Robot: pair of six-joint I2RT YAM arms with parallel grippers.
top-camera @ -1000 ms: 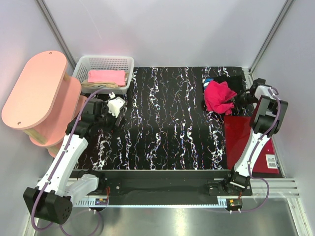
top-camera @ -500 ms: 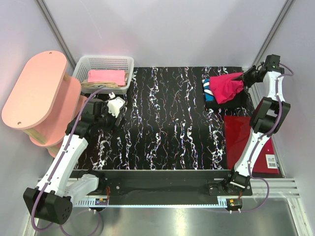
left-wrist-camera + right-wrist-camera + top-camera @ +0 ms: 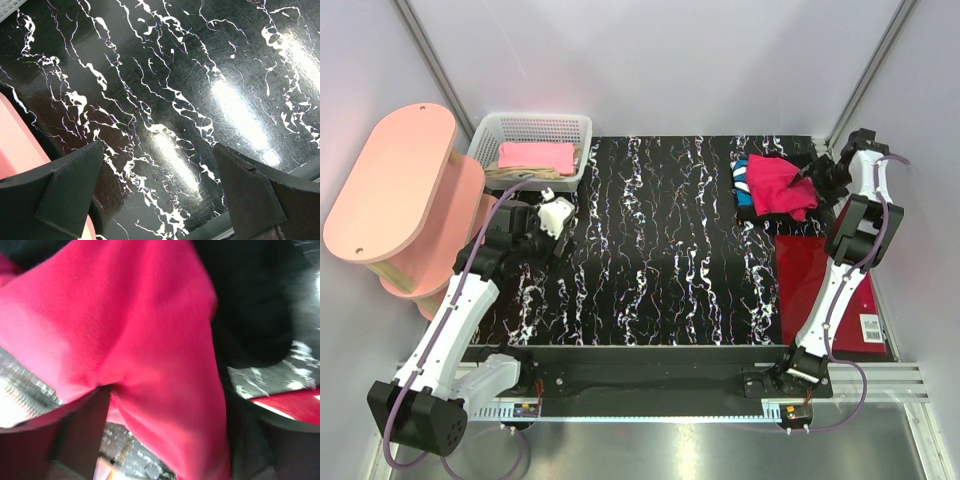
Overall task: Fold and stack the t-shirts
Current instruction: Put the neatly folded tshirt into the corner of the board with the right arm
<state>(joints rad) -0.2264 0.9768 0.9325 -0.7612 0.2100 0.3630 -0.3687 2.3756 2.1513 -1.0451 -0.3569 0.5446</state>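
Note:
The crimson-red t-shirt (image 3: 778, 187) lies crumpled on the black t-shirt (image 3: 760, 212) at the table's back right, and a blue patch (image 3: 743, 178) shows at its left edge. My right gripper (image 3: 817, 180) sits at the red t-shirt's right edge. In the blurred right wrist view the red t-shirt (image 3: 150, 340) fills the frame and drapes across my right gripper (image 3: 162, 432), whose dark fingers (image 3: 75, 435) stand wide apart. My left gripper (image 3: 552, 215) is open over the bare table at the left, with nothing between its fingers (image 3: 75, 185). Pink (image 3: 535, 156) and beige (image 3: 520, 175) t-shirts lie folded in the basket.
A white mesh basket (image 3: 480, 140) stands at the back left beside a pink two-tier shelf (image 3: 390, 190). A stiff dark-red rectangle (image 3: 810, 270) with a barcode label (image 3: 871, 330) lies at the right, in front of the shirts. Grey walls close in the table.
My right gripper swung the red t-shirt up toward the back right corner, then came down and its jaws spread; the shirt now rests on the black one. The left arm has not moved.

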